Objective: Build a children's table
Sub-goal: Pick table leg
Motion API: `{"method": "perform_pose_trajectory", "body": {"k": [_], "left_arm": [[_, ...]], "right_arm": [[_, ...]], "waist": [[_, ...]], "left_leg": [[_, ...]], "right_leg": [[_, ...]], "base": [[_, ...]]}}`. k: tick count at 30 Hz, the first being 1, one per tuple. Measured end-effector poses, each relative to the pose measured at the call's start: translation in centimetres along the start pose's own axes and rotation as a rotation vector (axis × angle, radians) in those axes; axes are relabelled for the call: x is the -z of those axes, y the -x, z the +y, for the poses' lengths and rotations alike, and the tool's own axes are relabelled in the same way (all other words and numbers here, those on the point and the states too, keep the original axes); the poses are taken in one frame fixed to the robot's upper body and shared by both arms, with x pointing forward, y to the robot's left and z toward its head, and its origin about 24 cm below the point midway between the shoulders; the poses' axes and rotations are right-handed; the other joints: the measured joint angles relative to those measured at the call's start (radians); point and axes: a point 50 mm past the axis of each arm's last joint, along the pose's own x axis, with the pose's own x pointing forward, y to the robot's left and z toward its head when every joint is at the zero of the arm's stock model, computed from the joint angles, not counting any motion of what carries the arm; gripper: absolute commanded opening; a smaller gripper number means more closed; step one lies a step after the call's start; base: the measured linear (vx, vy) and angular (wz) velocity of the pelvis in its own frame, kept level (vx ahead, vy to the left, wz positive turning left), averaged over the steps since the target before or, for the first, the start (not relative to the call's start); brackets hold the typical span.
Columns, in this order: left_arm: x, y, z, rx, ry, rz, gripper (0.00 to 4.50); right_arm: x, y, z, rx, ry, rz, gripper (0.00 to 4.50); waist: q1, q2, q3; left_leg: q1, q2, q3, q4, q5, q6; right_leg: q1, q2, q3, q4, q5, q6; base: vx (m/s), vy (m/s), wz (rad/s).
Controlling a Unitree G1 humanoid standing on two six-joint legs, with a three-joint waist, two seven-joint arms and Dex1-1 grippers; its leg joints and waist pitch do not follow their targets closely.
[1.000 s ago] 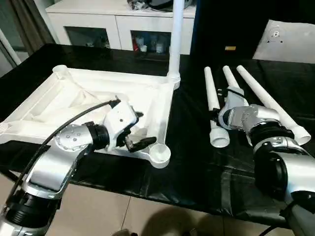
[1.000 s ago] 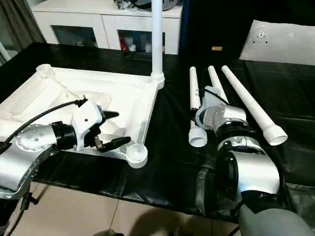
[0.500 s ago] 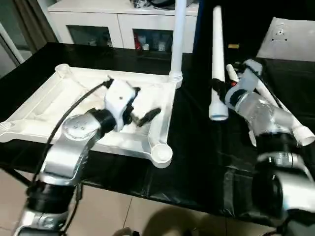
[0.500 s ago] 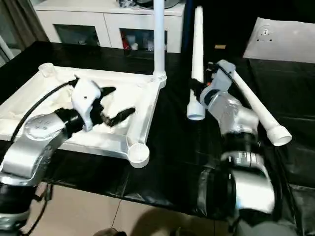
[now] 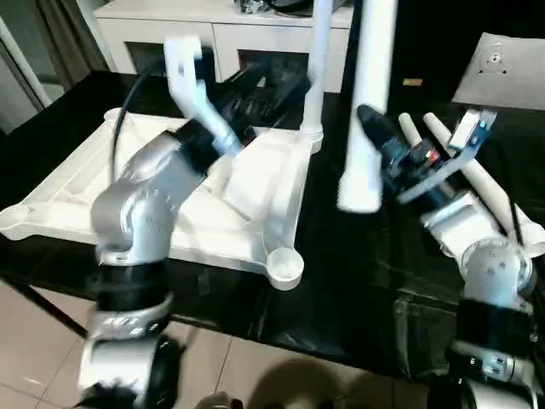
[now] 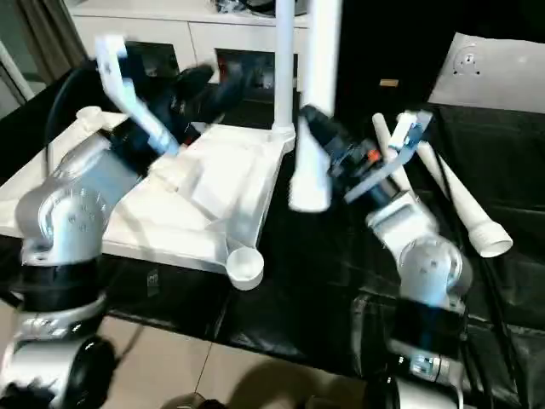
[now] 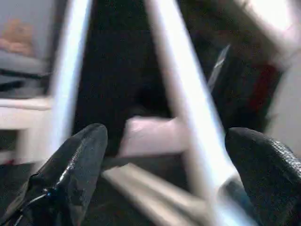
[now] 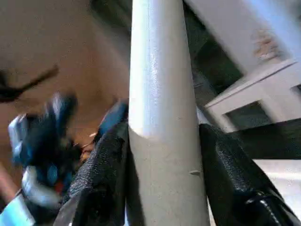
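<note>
The white tabletop (image 5: 77, 183) lies underside up on the black table, its near corner socket (image 5: 285, 266) empty. One white leg (image 5: 317, 60) stands upright in the far right socket. My right gripper (image 5: 375, 136) is shut on a second leg (image 5: 366, 102) and holds it upright above the black cloth, wide end down, just right of the tabletop. In the right wrist view the black fingers (image 8: 101, 174) press both sides of that tube (image 8: 162, 94). My left gripper (image 6: 213, 85) hangs open and empty over the tabletop's far side, near the standing leg. Two more legs (image 5: 477, 183) lie at the right.
A white cabinet with glass doors (image 5: 247, 17) stands behind the table. A flat white board (image 5: 502, 60) leans at the far right. The black cloth (image 5: 358, 281) hangs over the front edge above the tiled floor.
My right gripper has carried its leg left, nearer the tabletop, and it now stands upright. My left arm has swung up and toward the far side. The camera has shifted too.
</note>
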Motion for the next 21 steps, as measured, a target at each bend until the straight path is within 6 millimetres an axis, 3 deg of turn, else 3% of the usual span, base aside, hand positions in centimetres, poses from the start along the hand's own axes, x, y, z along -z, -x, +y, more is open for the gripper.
{"method": "perform_pose_trajectory", "body": {"k": [6,14,15,18,21], "left_arm": [[-0.2,-1.0,-1.4,0.097,0.154,-0.032,4.50],[0.7,-1.3,-2.3,0.159,0.244,0.011,4.50],[1.0,-1.1,-2.4,0.168,0.269,0.013,4.21],[1.3,-0.6,-2.1,0.155,0.268,0.017,4.14],[1.5,-0.3,-1.8,0.120,0.212,0.031,3.74]], "right_arm": [[0.4,-0.3,1.6,-0.105,-0.001,0.029,1.82],[1.9,-0.3,2.5,-0.141,0.057,0.151,1.82],[2.1,-0.4,2.7,-0.147,0.084,0.177,1.82],[2.8,-1.0,2.9,-0.137,0.178,0.219,1.82],[3.4,-1.6,2.8,-0.105,0.276,0.244,1.81]], "waist": [[0.020,-0.001,0.000],[0.020,-0.002,0.000],[0.019,-0.003,0.000],[0.019,-0.003,0.000],[0.020,-0.003,0.000]], "left_leg": [[0.000,0.000,0.000,0.000,0.000,0.000],[-0.005,0.000,-0.001,-0.001,0.000,0.001],[-0.008,0.000,-0.001,-0.001,0.000,0.001],[-0.009,0.000,-0.001,-0.001,0.000,0.000],[-0.009,0.000,-0.002,-0.001,0.000,0.000]], "right_leg": [[0.000,0.000,0.000,0.000,-0.002,0.005],[-0.001,0.000,0.000,-0.002,-0.003,0.007],[-0.002,0.000,0.000,-0.002,-0.003,0.007],[-0.002,0.000,-0.001,-0.002,-0.003,0.007],[-0.002,0.000,-0.001,-0.002,-0.003,0.009]], "base": [[0.000,0.000,0.00],[0.000,0.000,0.00],[0.000,0.000,0.00],[0.000,0.000,0.00],[0.000,0.000,0.00]]}}
